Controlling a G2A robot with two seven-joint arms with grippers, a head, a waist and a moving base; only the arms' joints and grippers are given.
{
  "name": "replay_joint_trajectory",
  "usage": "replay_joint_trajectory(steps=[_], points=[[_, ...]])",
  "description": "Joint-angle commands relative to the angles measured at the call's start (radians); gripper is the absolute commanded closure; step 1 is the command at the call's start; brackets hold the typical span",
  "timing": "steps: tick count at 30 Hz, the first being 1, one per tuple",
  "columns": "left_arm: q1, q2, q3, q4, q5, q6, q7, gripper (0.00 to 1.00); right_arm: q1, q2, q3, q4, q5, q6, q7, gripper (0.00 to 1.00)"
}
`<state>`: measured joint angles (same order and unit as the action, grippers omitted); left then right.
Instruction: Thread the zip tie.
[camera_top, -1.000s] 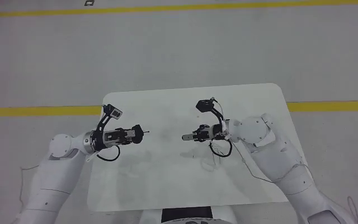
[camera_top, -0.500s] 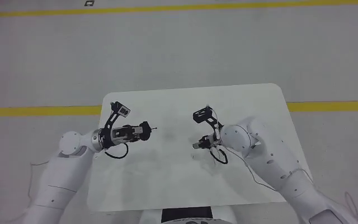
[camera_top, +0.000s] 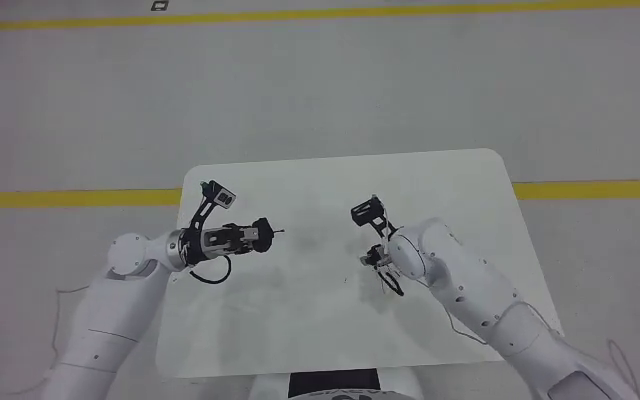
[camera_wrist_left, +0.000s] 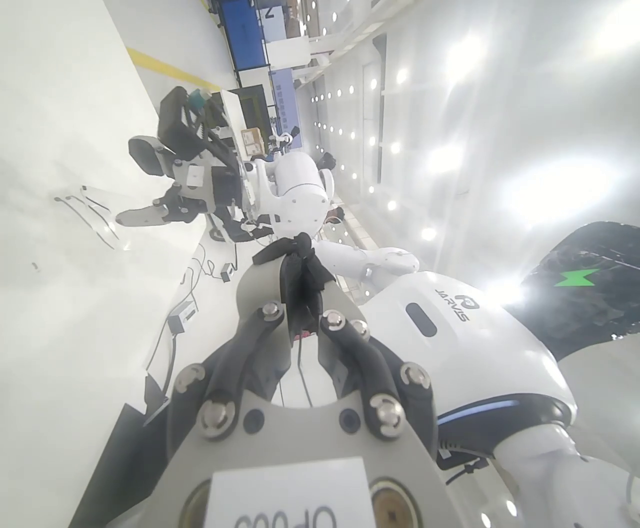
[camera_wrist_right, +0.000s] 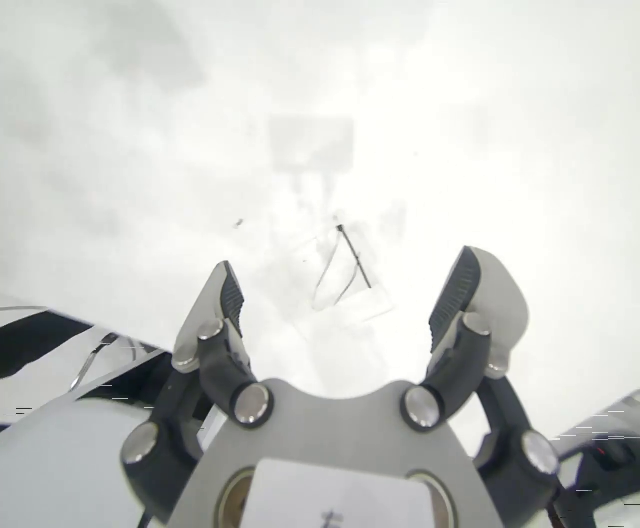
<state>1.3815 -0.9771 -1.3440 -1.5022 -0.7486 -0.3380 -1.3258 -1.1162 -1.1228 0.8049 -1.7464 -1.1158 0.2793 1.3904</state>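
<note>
My left gripper hovers over the left half of the white table, shut on a black zip tie whose bunched end sticks out past the fingertips. A thin tip of it points toward the table's middle. My right gripper is over the table's centre, pointing down, open with nothing between its fingers. Below it lie thin dark zip ties on a clear plastic sheet. From the left wrist view the right gripper hangs just above those ties.
A small dark speck lies on the table near the ties. The table's front edge runs well away from the right wrist. Cables hang from the right forearm.
The right arm has swung its wrist from level to pointing down at the table, drawing back to the right. The left arm has shifted slightly toward the centre, still holding the black zip tie.
</note>
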Motion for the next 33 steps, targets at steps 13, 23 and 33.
replay_joint_trajectory(steps=[13, 23, 33], points=[[0.000, 0.000, 0.000, 0.000, 0.000, 0.000, 0.000, 1.00, 0.041, 0.002, -0.057, 0.054, 0.023, 0.021, -0.007, 0.00], [0.000, 0.000, 0.000, 0.000, 0.000, 0.000, 0.000, 1.00, 0.060, 0.013, -0.029, 0.095, 0.153, -0.044, 0.000, 0.00], [0.000, 0.000, 0.000, 0.000, 0.000, 0.000, 0.000, 1.00, 0.140, 0.045, -0.123, 0.138, 0.256, 0.039, 0.000, 0.00]])
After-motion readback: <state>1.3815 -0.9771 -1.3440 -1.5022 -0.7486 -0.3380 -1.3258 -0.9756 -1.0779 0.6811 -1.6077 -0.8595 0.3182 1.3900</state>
